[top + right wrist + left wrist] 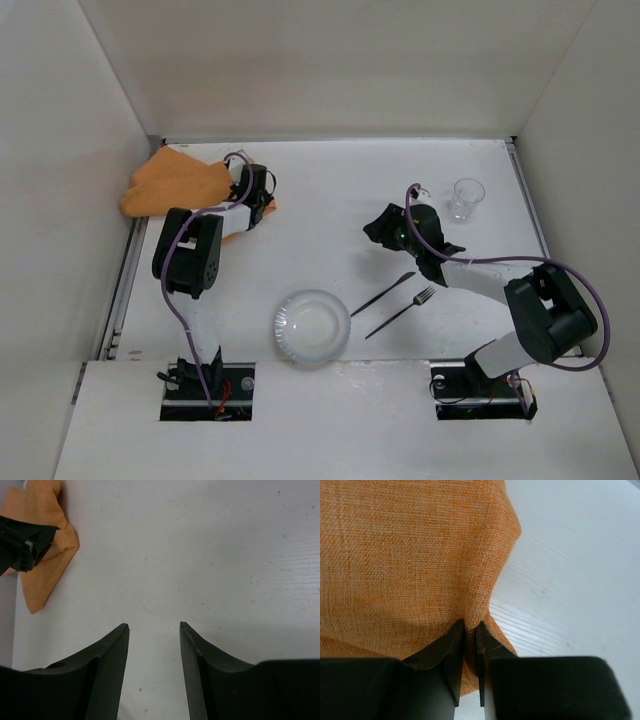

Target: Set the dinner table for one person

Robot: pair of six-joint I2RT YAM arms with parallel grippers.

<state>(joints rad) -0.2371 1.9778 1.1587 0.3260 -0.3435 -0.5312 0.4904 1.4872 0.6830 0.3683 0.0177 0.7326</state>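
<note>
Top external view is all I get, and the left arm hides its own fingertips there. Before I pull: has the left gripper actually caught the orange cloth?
Observer: Yes. The left wrist view shows the left gripper shut on a raised fold at the edge of the orange cloth.
Operator: Just a tip pinch?
Observer: No, the fold runs down past the tips, and orange shows between the fingers further in.
Operator: Is the right gripper carrying anything?
Observer: Nothing. The right wrist view shows the right gripper open, with only bare table between its jaws.
</note>
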